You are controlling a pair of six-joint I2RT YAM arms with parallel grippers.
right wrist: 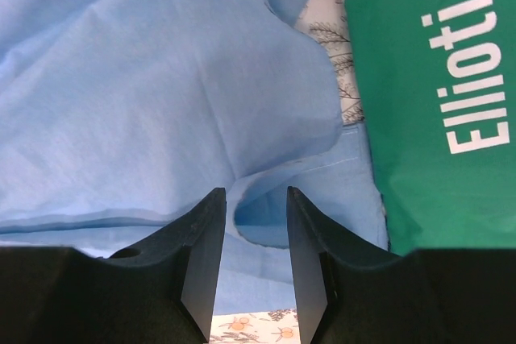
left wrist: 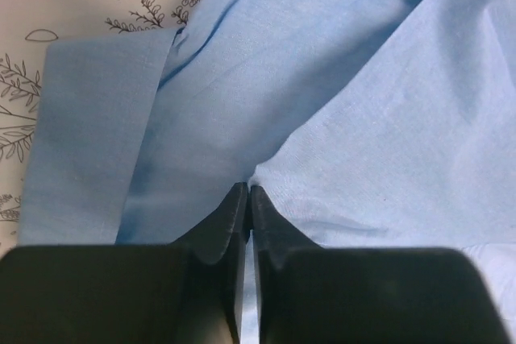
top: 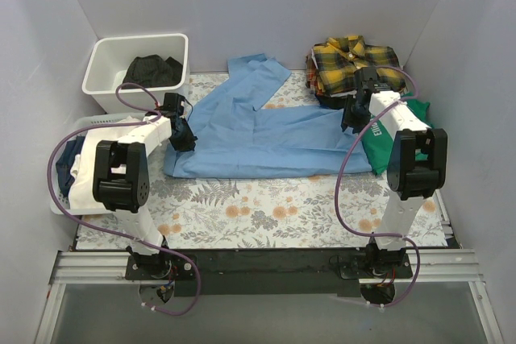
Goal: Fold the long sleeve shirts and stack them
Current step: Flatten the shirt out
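Note:
The light blue long sleeve shirt (top: 258,138) lies spread across the middle of the floral table, one sleeve running toward the back. My left gripper (top: 184,136) is at its left edge; in the left wrist view the gripper (left wrist: 248,191) is shut, with a ridge of the blue cloth (left wrist: 347,78) pinched at its tips. At the shirt's right edge my right gripper (top: 352,118) stands open (right wrist: 255,195), its jaws either side of a raised fold of blue cloth (right wrist: 145,78). The yellow-and-black plaid shirt (top: 351,66) sits folded at the back right.
A green T-shirt (top: 377,151) with white lettering (right wrist: 427,118) lies under the right arm, touching the blue shirt's right edge. A white bin (top: 105,62) holding a black garment (top: 151,70) stands at the back left. A white basket (top: 68,130) of clothes sits at the left edge.

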